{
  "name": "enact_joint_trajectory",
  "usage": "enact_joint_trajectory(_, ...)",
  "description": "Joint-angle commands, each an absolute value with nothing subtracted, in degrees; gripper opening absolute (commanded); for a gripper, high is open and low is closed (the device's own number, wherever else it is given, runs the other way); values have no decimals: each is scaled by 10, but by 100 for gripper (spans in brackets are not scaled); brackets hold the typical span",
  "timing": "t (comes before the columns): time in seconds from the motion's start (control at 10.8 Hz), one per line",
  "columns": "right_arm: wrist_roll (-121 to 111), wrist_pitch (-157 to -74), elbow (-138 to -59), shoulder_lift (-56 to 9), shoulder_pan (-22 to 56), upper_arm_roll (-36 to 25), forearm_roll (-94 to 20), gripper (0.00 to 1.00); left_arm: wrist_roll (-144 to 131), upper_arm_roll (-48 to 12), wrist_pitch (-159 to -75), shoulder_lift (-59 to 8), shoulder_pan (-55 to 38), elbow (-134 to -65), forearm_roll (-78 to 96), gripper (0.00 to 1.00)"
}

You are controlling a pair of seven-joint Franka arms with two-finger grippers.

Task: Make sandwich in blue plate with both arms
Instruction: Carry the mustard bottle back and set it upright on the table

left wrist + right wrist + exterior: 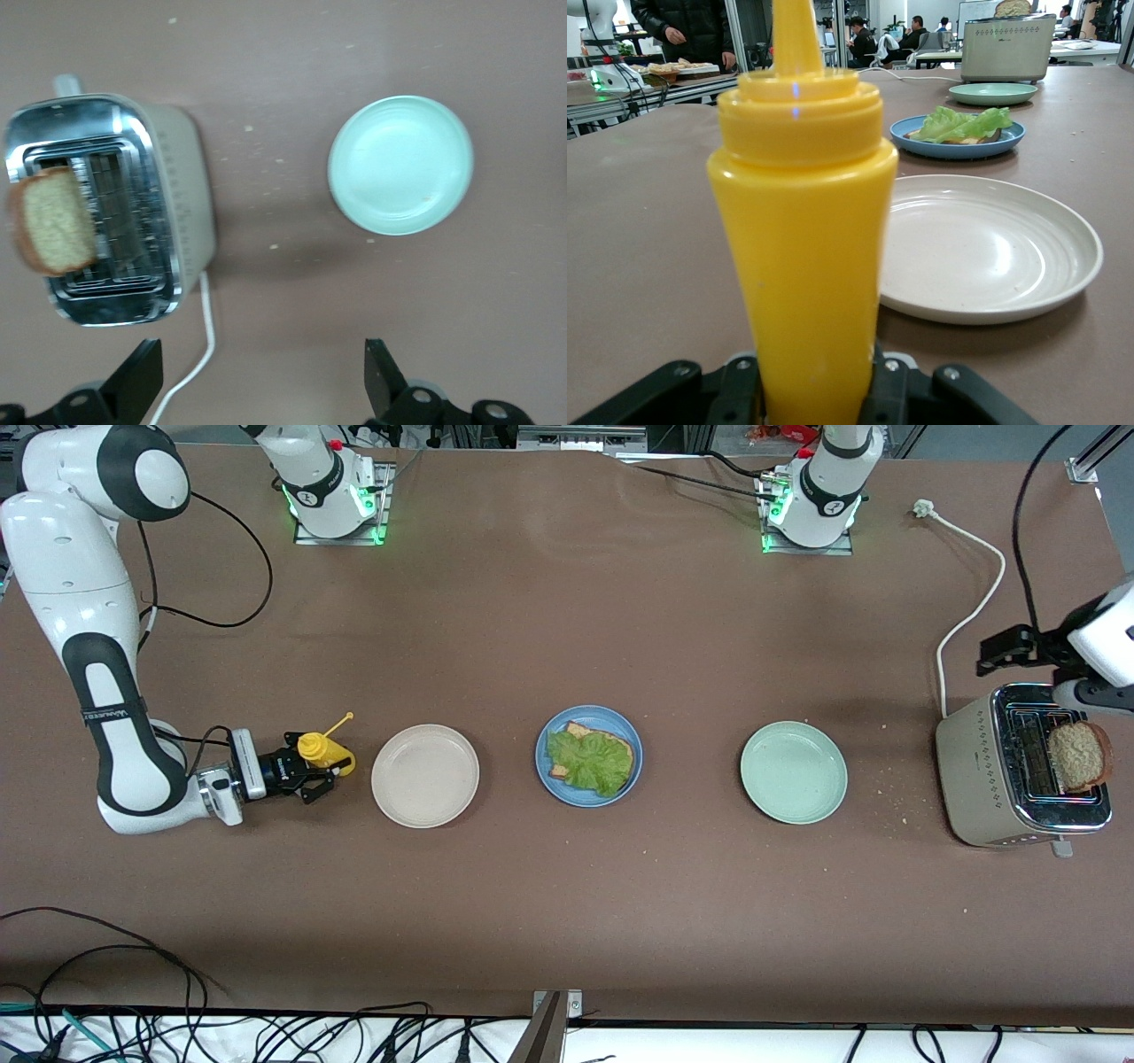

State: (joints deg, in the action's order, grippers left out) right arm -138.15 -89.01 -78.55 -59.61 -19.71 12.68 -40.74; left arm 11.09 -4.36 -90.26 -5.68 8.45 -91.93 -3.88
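Observation:
The blue plate [543, 755] sits mid-table between two other plates. It holds one brown bread slice [613, 742] with a ruffled lettuce leaf [585, 763] on top. A second bread slice [1079, 755] sticks up from a toaster slot. My left gripper [1005, 654] hangs open and empty over the table beside the toaster [182, 212], near its cord. My right gripper [312, 772] is low at the right arm's end of the table, shut on an upright yellow squeeze bottle [802, 230].
A beige plate [425, 776] lies between the bottle and the blue plate. A pale green plate [793, 772] lies between the blue plate and the toaster [983, 779]. The toaster's white cord [970, 611] runs toward the left arm's base. Crumbs dot the table near the toaster.

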Motion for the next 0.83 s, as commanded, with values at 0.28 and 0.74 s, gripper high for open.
enact_joint_trajectory(0.28, -1385, -879, -751, -619, -207, 113, -417, 100, 278, -46, -942, -170, 197, -828, -96, 100)
enact_joint_trajectory(0.74, -1399, -842, -747, -614, -206, 76, -396, 100, 315, -46, -997, -241, 277, -826, -37, 100)
